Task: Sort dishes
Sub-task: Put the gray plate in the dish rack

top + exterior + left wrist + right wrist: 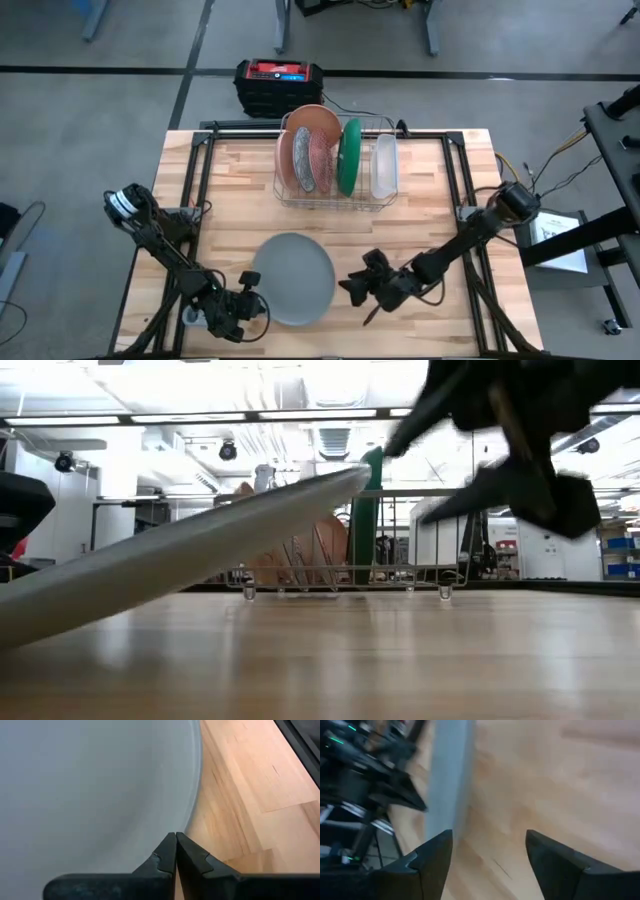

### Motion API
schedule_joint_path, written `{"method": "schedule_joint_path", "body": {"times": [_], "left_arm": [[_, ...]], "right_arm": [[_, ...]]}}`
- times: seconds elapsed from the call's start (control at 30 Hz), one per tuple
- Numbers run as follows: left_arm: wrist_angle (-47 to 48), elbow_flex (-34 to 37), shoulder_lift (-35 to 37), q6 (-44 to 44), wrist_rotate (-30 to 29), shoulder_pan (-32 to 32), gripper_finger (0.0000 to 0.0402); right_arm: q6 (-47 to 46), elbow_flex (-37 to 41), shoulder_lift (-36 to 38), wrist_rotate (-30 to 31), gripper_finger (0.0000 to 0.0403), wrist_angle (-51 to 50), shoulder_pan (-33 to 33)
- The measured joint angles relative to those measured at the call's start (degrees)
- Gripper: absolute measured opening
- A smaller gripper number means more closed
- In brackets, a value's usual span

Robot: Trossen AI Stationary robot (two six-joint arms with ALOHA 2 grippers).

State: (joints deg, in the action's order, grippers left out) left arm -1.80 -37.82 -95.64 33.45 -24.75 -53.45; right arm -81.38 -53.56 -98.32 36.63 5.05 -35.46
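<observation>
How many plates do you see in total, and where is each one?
5, maybe more hidden: grey plate tilted up off the table, held by the left gripper; pink plate, grey patterned plate, red patterned plate, green plate in the rack.

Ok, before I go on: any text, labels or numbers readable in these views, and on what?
No text can be read in any view.
Red and black case on the floor behind the table: a label strip shows, too small to read.
White sheets beside the table on the right arm's side: print too small to read.
Grey plate, rack and plates in it: no markings seen.
</observation>
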Motion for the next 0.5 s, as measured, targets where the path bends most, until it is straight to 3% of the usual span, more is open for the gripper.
{"method": "schedule_joint_path", "body": {"times": [0.27,0.5], "left_arm": [[0.0,0.1,0.0,-0.1,0.1,0.0,0.0],[-0.2,0.1,-0.1,-0.1,0.2,0.0,0.0]], "right_arm": [[6.1,-3.5,-2.5,1.4,0.0251,-0.1,2.5],[10.9,-7.3,-4.4,-1.3,0.0255,-0.4,3.7]]}}
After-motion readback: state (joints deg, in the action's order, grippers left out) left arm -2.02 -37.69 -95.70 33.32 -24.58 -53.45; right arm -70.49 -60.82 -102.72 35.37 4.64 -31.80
